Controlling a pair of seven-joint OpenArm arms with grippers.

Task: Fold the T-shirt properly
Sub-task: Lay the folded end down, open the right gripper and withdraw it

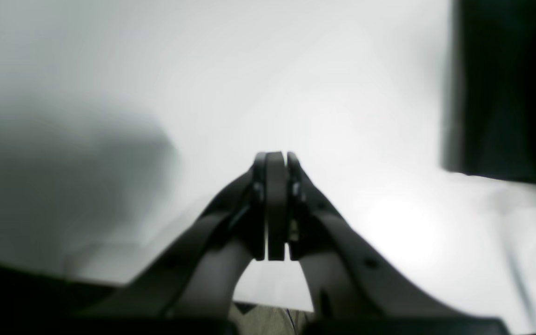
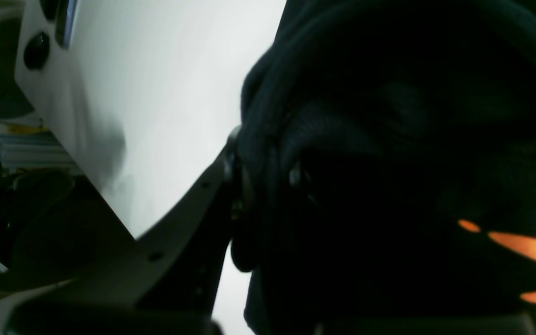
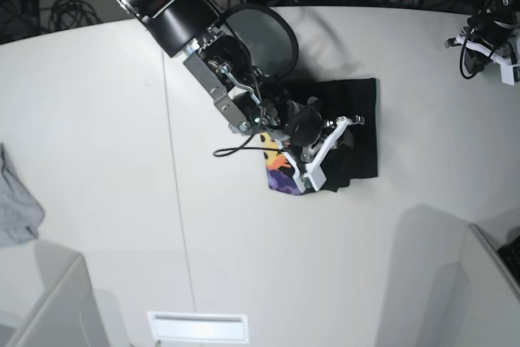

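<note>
We find the T-shirt (image 3: 349, 132) lying near the middle of the white table (image 3: 97, 160), bunched into a compact, roughly rectangular black mass. At its near-left corner a patch of the printed side shows, orange-yellow above purple. In the base view the right arm (image 3: 203, 46) reaches down from the top left and ends directly over that corner of the garment.

In the right wrist view we see black cloth filling most of the frame, with thick folds gathered between and around the right gripper (image 2: 261, 186). Its jaws are nearly together and pinch a fold of the T-shirt (image 2: 389, 116); an orange piece of the print shows at the lower right edge of that view. The white tabletop (image 2: 156, 93) lies bare to the left of the cloth.

The left gripper (image 1: 276, 204) appears in the left wrist view with its two pads pressed flat together and nothing between them. It hangs above the bare table (image 1: 296, 70), and a dark straight-edged shape fills the upper right corner of that view; we cannot tell what it is. In the base view the left arm is visible at the top right edge.

A small light grey cloth (image 3: 16, 205) lies at the far left edge of the table, well apart from the T-shirt.
</note>
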